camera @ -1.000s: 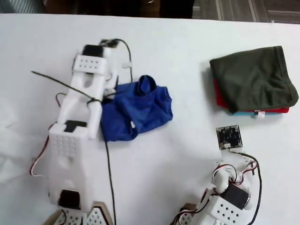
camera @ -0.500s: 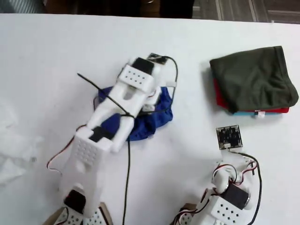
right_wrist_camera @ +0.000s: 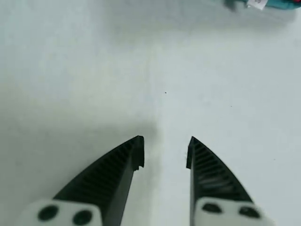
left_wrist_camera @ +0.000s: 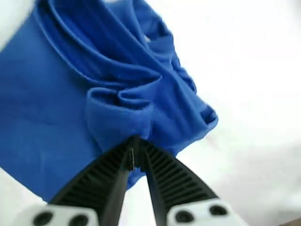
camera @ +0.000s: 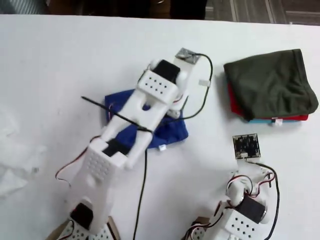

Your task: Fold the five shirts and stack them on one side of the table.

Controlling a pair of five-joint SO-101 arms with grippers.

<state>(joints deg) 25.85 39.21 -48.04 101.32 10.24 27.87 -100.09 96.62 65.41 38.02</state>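
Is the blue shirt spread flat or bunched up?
Bunched up: the blue shirt shows thick folds, and the left gripper pinches one fold.

Table (camera: 50, 55) bears blue shirt (camera: 171, 132) and seemingly three stacked shirts (camera: 270, 82).

Shirts: four can be counted.
Stacked shirts: three layers show in the stack (camera: 272, 100): olive shirt (camera: 270, 80) on top, red shirt (camera: 234, 102) under it, teal shirt (camera: 260, 121) lowest.
Loose shirts: one, the blue shirt (camera: 172, 132), well apart from the stack.
Arms: two, the left arm (camera: 155, 90) over the blue shirt, the right arm (camera: 242, 210) nearer the stack.
Grippers: two, the left gripper (left_wrist_camera: 136, 153) and the right gripper (right_wrist_camera: 164, 150).
Tables: one white table (camera: 50, 60).
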